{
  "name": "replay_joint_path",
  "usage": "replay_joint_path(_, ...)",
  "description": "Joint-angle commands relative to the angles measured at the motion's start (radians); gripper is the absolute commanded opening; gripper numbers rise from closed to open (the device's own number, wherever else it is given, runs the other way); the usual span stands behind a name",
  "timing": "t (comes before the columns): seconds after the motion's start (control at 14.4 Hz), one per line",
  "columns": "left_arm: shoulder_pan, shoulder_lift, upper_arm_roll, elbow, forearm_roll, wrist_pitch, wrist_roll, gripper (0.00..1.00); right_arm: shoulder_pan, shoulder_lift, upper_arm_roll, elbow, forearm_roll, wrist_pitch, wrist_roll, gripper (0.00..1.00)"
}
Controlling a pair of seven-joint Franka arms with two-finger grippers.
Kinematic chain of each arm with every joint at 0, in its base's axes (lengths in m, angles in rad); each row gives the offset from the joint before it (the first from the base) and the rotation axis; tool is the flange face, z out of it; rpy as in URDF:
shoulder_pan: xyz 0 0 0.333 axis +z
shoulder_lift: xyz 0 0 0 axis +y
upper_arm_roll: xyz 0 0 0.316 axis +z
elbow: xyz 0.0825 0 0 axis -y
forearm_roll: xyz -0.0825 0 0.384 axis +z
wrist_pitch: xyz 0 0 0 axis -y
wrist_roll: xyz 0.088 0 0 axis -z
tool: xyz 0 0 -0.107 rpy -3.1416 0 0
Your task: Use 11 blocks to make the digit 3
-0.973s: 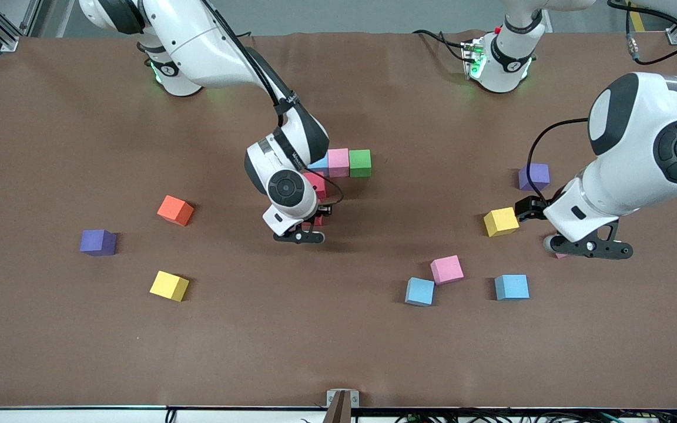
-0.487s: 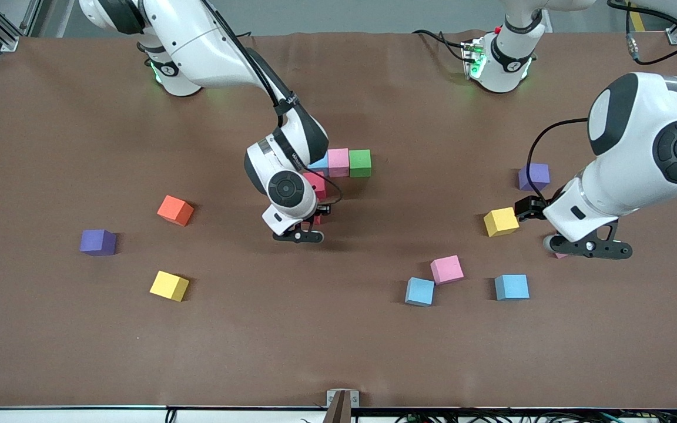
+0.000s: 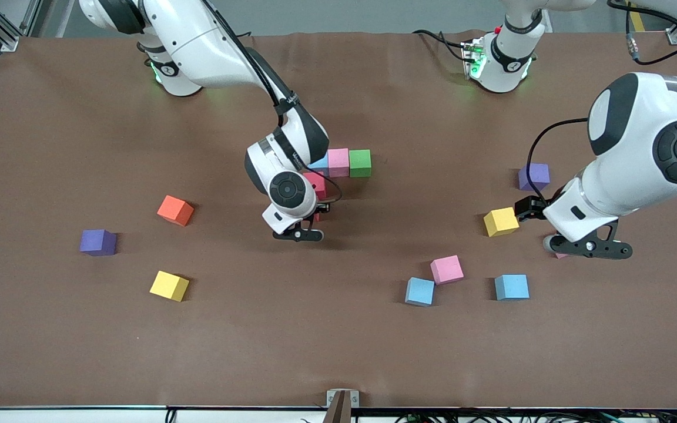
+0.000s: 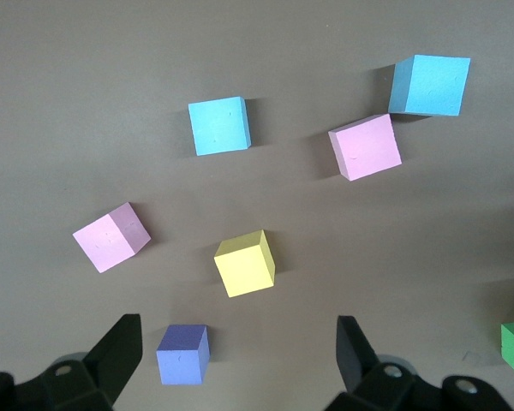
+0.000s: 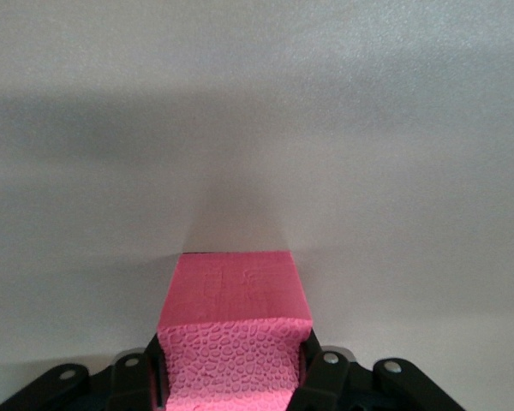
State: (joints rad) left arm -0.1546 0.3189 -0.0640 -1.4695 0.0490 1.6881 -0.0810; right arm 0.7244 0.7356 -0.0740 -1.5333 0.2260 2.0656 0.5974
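Pinching a small red foam cube (image 5: 231,342) in my right gripper (image 3: 306,229) at six o'clock of the barely begun, four-cube digit 3 (image 3: 338,164), I keep my spread left gripper (image 4: 240,351) waiting over loose blocks (image 4: 244,263).

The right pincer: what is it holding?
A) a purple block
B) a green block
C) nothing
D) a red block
D: the right wrist view shows the right pincer shut on a red block.

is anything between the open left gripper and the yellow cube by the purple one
Nothing visible. The left gripper hangs open over bare mat, with the yellow foam cube just ahead; the purple foam cube sits beside that path, not across it.
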Motion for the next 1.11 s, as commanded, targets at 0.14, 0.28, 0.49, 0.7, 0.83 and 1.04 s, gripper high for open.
replay_joint_path(0.14,0.007,-0.024,-0.005,-0.022,0.002,-0.007,0.009,1.0,0.015,-0.019,-0.006,-0.025,0.022,-0.012,0.001,0.39)
replay_joint_path(0.28,0.007,-0.024,-0.005,-0.023,0.002,-0.007,0.009,1.0,0.015,-0.019,-0.006,-0.025,0.022,-0.013,-0.001,0.39)
replay_joint_path(0.49,0.007,-0.024,-0.005,-0.023,0.002,-0.007,0.009,1.0,0.015,-0.021,-0.006,-0.033,0.022,-0.016,0.001,0.39)
replay_joint_path(0.7,0.007,-0.024,-0.005,-0.023,0.002,-0.007,0.009,1.0,0.015,-0.024,-0.006,-0.034,0.022,-0.028,0.002,0.39)
replay_joint_path(0.83,0.007,-0.024,-0.005,-0.023,0.002,-0.007,0.009,1.0,0.015,-0.024,-0.006,-0.034,0.024,-0.028,0.001,0.39)
replay_joint_path(1.04,0.009,-0.024,-0.005,-0.023,0.002,-0.007,0.009,1.0,0.015,-0.024,-0.006,-0.036,0.026,-0.028,0.004,0.39)
